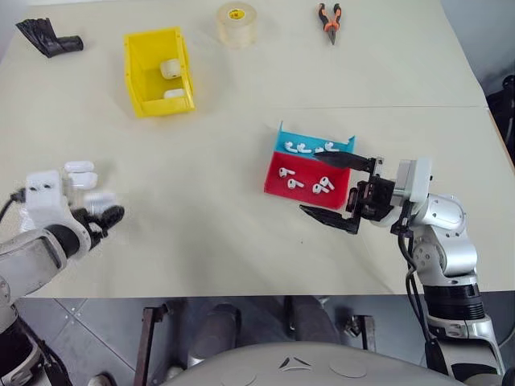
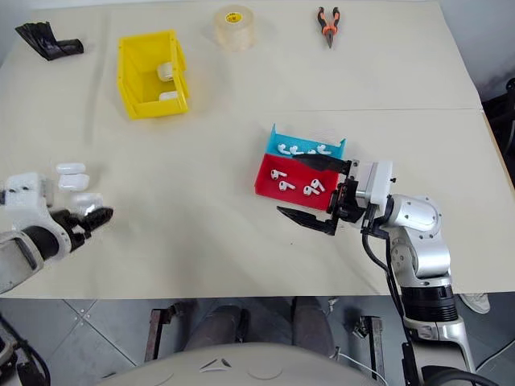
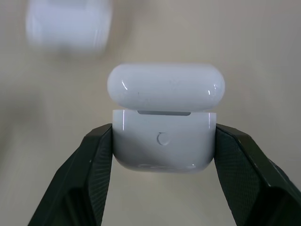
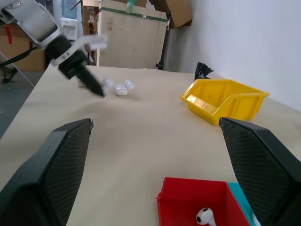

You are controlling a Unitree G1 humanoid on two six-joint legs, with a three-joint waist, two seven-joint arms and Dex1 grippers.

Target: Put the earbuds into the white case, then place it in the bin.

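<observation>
My left gripper (image 3: 163, 135) is shut on a white case (image 3: 164, 117), its two fingers pressing the case's sides; the lid stands slightly ajar. It hovers near the table's left front (image 1: 102, 214), beside two more white cases (image 1: 80, 173). Several earbuds (image 1: 294, 182) lie in the red and blue tray (image 1: 275, 183). My right gripper (image 1: 334, 190) is open at the tray's near right side, holding nothing. The yellow bin (image 1: 133, 76) stands at the far left with two white cases (image 1: 170, 70) inside.
A tape roll (image 1: 236, 24), orange-handled pliers (image 1: 328, 22) and a black crumpled object (image 1: 48, 37) lie along the far edge. The table's right edge runs close behind my right arm.
</observation>
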